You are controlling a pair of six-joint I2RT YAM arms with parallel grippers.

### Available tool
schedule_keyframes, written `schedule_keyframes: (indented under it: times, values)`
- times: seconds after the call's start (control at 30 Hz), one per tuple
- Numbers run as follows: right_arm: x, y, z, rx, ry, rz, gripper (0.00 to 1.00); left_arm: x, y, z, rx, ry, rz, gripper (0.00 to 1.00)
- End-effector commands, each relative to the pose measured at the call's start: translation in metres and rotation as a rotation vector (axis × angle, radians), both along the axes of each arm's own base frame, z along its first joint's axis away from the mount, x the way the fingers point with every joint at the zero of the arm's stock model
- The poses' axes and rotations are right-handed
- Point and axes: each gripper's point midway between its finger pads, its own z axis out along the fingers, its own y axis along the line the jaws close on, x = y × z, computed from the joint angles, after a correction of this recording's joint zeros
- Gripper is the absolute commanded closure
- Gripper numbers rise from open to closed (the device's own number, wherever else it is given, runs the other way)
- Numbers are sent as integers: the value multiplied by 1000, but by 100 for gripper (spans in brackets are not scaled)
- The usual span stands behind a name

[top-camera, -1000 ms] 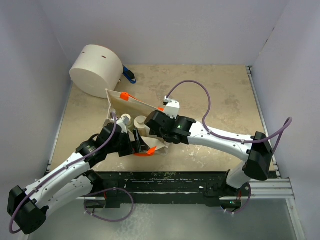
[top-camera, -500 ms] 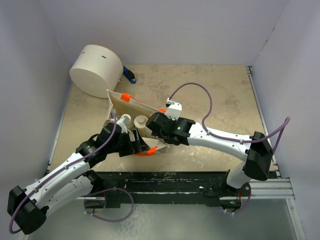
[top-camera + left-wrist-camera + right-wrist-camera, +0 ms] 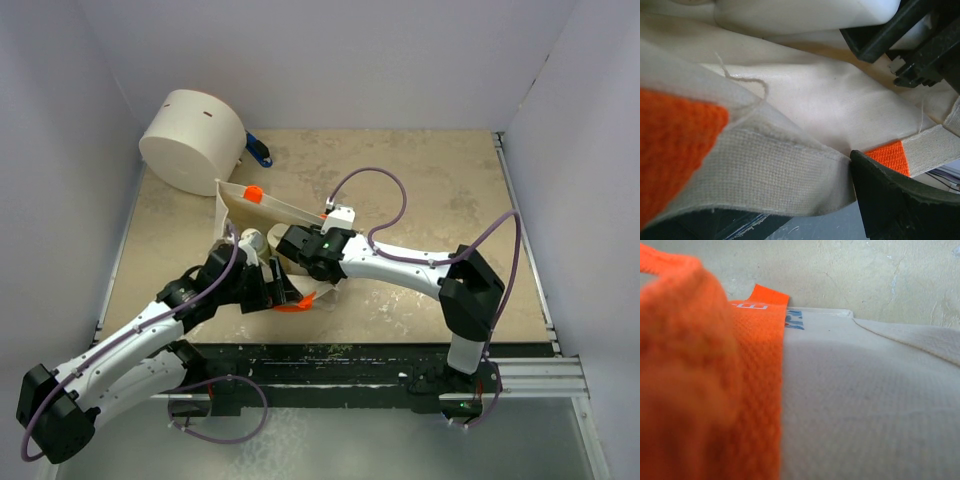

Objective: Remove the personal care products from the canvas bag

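Left of centre, down inside bag (image 3: 265,207) with right gripper (image 3: 284,247), grip unseen, cannot tell; astride lower rim with left gripper (image 3: 273,287), spread wide; cream bottle (image 3: 252,240) inside bag too.

The left arm (image 3: 112,362) and right arm (image 3: 400,266) have white links, black joints and looping lilac cables (image 3: 372,172); the left gripper (image 3: 280,290) is black.

The hem of the cream canvas bag (image 3: 805,100), with sewn orange woven strap (image 3: 675,145) ends, crosses the view. A dark gripper finger (image 3: 895,200) touches it at lower right.
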Motion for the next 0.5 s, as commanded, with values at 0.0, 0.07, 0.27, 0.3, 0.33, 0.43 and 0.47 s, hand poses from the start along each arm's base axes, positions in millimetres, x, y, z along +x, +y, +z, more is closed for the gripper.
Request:
schedule_keyframes:
  times: [0.0, 0.07, 0.27, 0.3, 0.33, 0.43, 0.47]
  values:
    - [-3, -25, -21, -88, 69, -46, 45, -20, -6, 3, -16, 39, -106, 1]
    - [-3, -20, -20, -63, 70, -28, 62, -20, -5, 8, -31, 19, -108, 1]
    - [0, -18, 3, -46, 46, -13, 93, -12, 2, 26, -9, -48, -67, 1]
    - [0, -18, 8, -43, 39, -9, 95, -12, 2, 28, -13, -57, -72, 1]
    - [1, -17, 13, -37, 34, -2, 97, -12, 2, 31, -19, -68, -79, 1]
    - [4, -10, 34, -17, 16, 35, 100, -11, 5, 35, -22, -86, -57, 1]
    - [6, -10, 43, -20, 5, 38, 100, -10, 6, 35, -29, -90, -46, 1]
